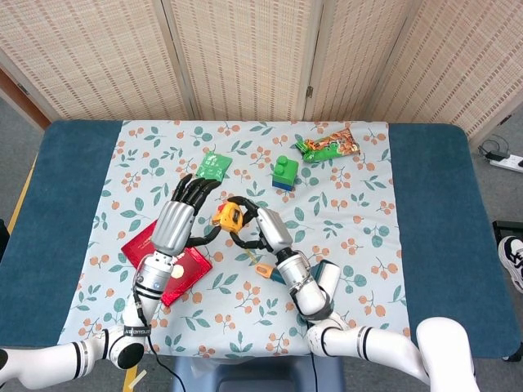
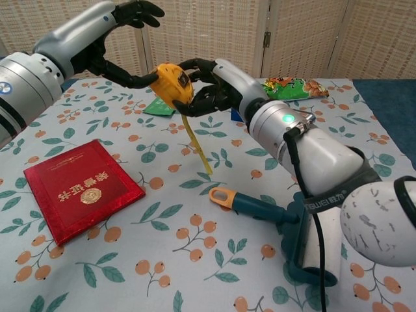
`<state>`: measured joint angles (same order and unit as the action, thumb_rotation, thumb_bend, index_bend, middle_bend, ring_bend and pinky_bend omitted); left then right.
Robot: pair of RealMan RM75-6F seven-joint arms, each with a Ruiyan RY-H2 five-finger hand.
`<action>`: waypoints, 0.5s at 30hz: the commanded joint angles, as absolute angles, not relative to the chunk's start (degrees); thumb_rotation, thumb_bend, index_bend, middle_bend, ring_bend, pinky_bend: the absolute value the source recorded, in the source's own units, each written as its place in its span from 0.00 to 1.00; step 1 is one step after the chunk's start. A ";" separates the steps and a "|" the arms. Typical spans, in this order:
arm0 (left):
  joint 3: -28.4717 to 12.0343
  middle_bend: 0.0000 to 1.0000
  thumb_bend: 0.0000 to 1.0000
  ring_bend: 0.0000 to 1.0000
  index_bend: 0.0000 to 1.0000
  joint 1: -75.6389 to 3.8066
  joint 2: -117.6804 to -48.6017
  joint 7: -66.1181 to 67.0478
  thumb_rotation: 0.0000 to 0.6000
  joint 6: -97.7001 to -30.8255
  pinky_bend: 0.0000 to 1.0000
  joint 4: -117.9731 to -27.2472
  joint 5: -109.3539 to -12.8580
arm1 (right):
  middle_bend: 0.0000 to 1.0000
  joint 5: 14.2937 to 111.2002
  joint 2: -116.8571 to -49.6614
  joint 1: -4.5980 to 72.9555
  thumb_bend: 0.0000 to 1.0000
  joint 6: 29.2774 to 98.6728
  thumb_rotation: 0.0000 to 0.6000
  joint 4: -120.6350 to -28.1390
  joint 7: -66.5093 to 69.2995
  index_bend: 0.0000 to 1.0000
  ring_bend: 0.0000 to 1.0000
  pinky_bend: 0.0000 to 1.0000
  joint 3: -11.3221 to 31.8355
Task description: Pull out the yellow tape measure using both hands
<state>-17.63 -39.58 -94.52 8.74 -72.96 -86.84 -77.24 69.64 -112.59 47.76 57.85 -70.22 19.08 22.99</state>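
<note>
My right hand [image 2: 214,83] [image 1: 263,233] grips the yellow tape measure [image 2: 170,83] [image 1: 226,217] in the air above the middle of the flowered cloth. A short length of yellow strap [image 2: 197,146] hangs from the case, its end close to the cloth. My left hand [image 2: 97,39] [image 1: 175,222] is just left of the case. Its thumb reaches to the case's left side and touches it, while its other fingers [image 2: 136,10] are spread upward, away from the case. Nothing holds the strap's free end.
A red booklet [image 2: 81,188] [image 1: 167,263] lies under my left arm. A blue-handled roller with an orange tip [image 2: 250,205] lies in front of my right forearm. A green packet [image 1: 213,167], a green block [image 1: 284,173] and a snack bag [image 1: 328,147] sit further back.
</note>
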 commanded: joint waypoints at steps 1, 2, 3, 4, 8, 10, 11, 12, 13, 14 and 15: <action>-17.63 0.18 0.56 0.14 0.19 -39.55 -94.59 8.72 1.00 -73.19 0.01 -86.77 -77.21 | 0.47 69.58 -112.57 47.72 0.43 57.89 1.00 -70.21 19.07 0.54 0.49 0.40 23.02; -17.68 0.18 0.57 0.14 0.19 -39.53 -94.66 8.65 1.00 -73.39 0.01 -86.70 -77.21 | 0.47 69.58 -112.55 47.71 0.43 57.90 1.00 -70.21 19.03 0.54 0.49 0.40 23.04; -17.69 0.18 0.58 0.14 0.19 -39.50 -94.66 8.55 1.00 -73.49 0.01 -86.69 -77.21 | 0.47 69.57 -112.54 47.71 0.43 57.90 1.00 -70.21 18.99 0.54 0.50 0.40 23.04; -17.73 0.18 0.59 0.14 0.20 -39.47 -94.64 8.43 1.00 -73.61 0.01 -86.71 -77.22 | 0.47 69.57 -112.53 47.70 0.43 57.89 1.00 -70.21 18.96 0.54 0.49 0.40 23.02; -17.77 0.18 0.61 0.15 0.21 -39.35 -94.54 8.19 1.00 -74.10 0.01 -86.65 -77.37 | 0.47 69.47 -112.58 47.70 0.43 57.84 1.00 -70.05 18.91 0.54 0.49 0.40 23.05; -17.73 0.18 0.61 0.15 0.21 -39.29 -94.45 8.16 1.00 -74.15 0.01 -86.75 -77.31 | 0.47 69.42 -112.61 47.71 0.43 57.80 1.00 -69.93 18.92 0.54 0.49 0.40 23.07; -17.70 0.18 0.61 0.15 0.21 -39.28 -94.42 8.18 1.00 -74.17 0.01 -86.76 -77.30 | 0.47 69.40 -112.63 47.72 0.43 57.79 1.00 -69.87 18.92 0.54 0.49 0.40 23.09; -17.64 0.18 0.61 0.15 0.22 -39.28 -94.38 8.26 1.00 -74.16 0.01 -86.71 -77.30 | 0.47 69.34 -112.64 47.72 0.43 57.74 1.00 -69.78 18.94 0.54 0.49 0.40 23.13; -17.58 0.18 0.61 0.15 0.22 -39.29 -94.35 8.31 1.00 -74.11 0.01 -86.67 -77.29 | 0.47 69.32 -112.64 47.72 0.43 57.72 1.00 -69.74 18.94 0.54 0.49 0.40 23.13; -17.54 0.18 0.61 0.15 0.23 -39.30 -94.34 8.33 1.00 -74.07 0.01 -86.61 -77.26 | 0.47 69.31 -112.64 47.70 0.43 57.73 1.00 -69.69 18.92 0.54 0.49 0.40 23.13; -17.52 0.18 0.62 0.15 0.24 -39.33 -94.36 8.31 1.00 -73.99 0.01 -86.49 -77.20 | 0.47 69.29 -112.65 47.70 0.43 57.72 1.00 -69.64 18.90 0.54 0.49 0.40 23.13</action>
<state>-17.52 -39.32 -94.35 8.31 -74.00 -86.50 -77.20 69.29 -112.65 47.70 57.72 -69.64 18.90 23.13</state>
